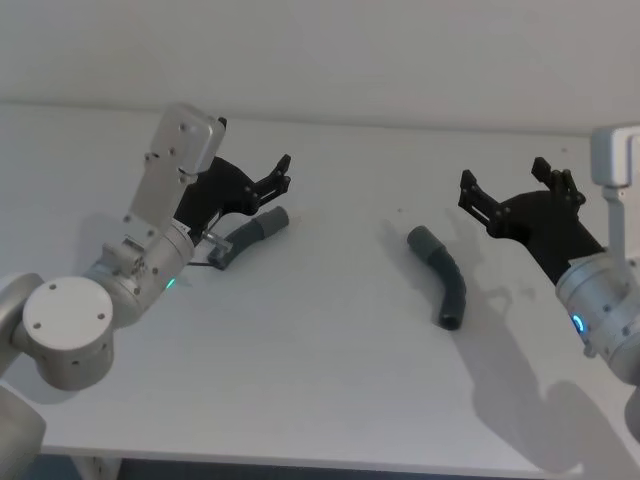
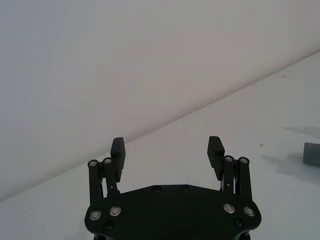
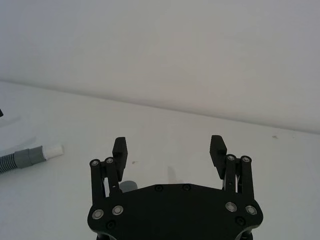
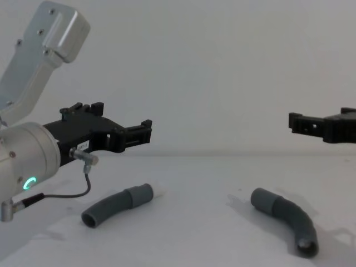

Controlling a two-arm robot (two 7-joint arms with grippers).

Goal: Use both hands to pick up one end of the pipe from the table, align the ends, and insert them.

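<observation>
Left gripper (image 1: 284, 172) hangs over the white worktop (image 1: 330, 340) at ten o'clock, fingers wide apart and holding nothing. The white-stubbed pipe piece (image 1: 255, 232) lies just below it, and a thin cable (image 4: 83, 186) from the arm droops beside the piece. Right gripper (image 1: 503, 176) hovers at two o'clock, fingers likewise spread. The plain grey pipe piece (image 1: 441, 275) lies at three o'clock, well apart from the other, bare worktop between them. Plain pale wall (image 1: 350, 50) behind.
</observation>
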